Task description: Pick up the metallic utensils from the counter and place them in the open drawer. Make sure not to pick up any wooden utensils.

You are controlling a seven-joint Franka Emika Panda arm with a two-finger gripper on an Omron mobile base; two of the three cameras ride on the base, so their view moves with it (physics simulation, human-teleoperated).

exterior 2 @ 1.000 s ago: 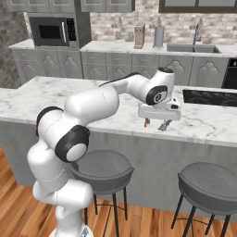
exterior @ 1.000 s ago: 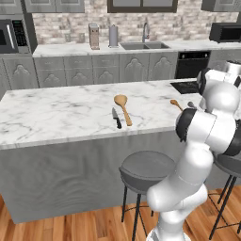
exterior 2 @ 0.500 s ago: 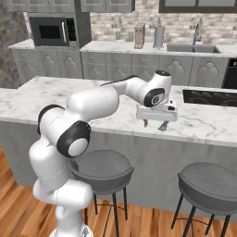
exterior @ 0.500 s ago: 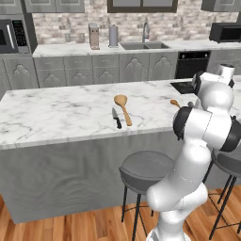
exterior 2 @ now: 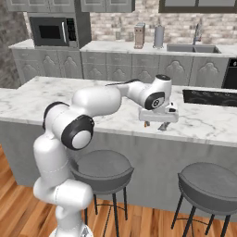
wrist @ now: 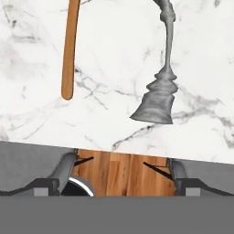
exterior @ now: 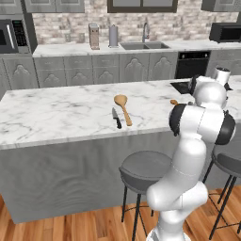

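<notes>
1. Left base view: we count one knife (exterior: 116,118) and one wooden spoon (exterior: 123,108) lying side by side near the front edge of the counter (exterior: 56,113); a small tan object (exterior: 174,101) sits further right, mostly hidden behind the arm, can't identify it from here; no open drawer that we can pick out.
2. Right base view: hand (exterior 2: 155,125) hangs low over the counter front edge, above the stools; jaws spread wide, nothing between them; two stools (exterior 2: 101,165) below.
3. Hand view: one tan wooden handle (wrist: 69,50) upper left; one grey metal spoon (wrist: 161,87) just right of it, apart, not touching; both fingertips (wrist: 68,167) sit over the counter edge with floor showing between them; hand fully open and empty.
4. Our read: approach step for the first pick; nothing in the drawer yet; next we need to shift forward and right so the jaws straddle the metal spoon, clear of the wooden handle, then descend and close.
</notes>
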